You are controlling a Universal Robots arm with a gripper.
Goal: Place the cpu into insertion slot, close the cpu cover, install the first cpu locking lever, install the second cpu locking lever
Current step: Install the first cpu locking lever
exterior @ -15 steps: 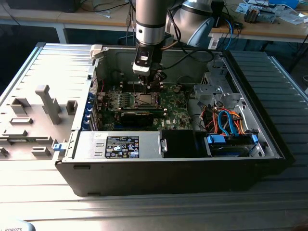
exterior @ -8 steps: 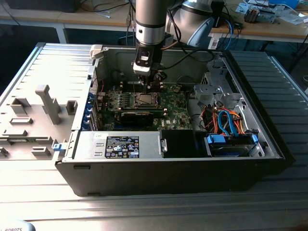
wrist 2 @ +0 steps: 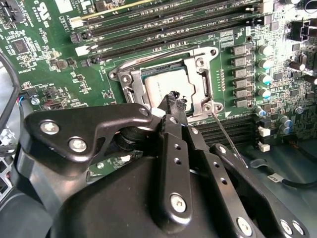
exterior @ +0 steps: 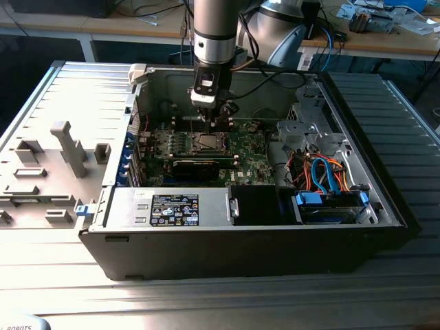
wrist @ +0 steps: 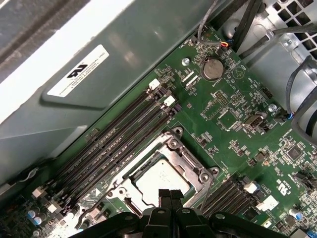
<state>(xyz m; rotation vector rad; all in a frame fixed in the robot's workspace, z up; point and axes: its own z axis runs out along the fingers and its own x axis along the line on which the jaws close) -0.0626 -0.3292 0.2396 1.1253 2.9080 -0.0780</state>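
The cpu (wrist 2: 161, 85) (wrist: 159, 179) lies flat in the insertion slot (exterior: 206, 142) on the green board, its dull silver top showing. The cpu cover (wrist 2: 202, 82) (wrist: 196, 171) lies down around it as a silver frame. My gripper (wrist 2: 173, 97) (wrist: 171, 196) (exterior: 212, 122) hangs right over the chip's edge, black fingers shut together with nothing between them. One thin locking lever (wrist 2: 226, 137) sticks up and away from the socket's corner, unlatched. Another wire lever (wrist 2: 148, 53) runs along the socket's side by the memory slots.
Long black memory slots (wrist 2: 173, 25) (wrist: 114, 144) flank the socket. In the exterior view a black card (exterior: 196, 165) lies just in front of the socket, a silver power supply (exterior: 172, 206) sits nearer the case front, and a drive bay with coloured cables (exterior: 330, 179) is on the right.
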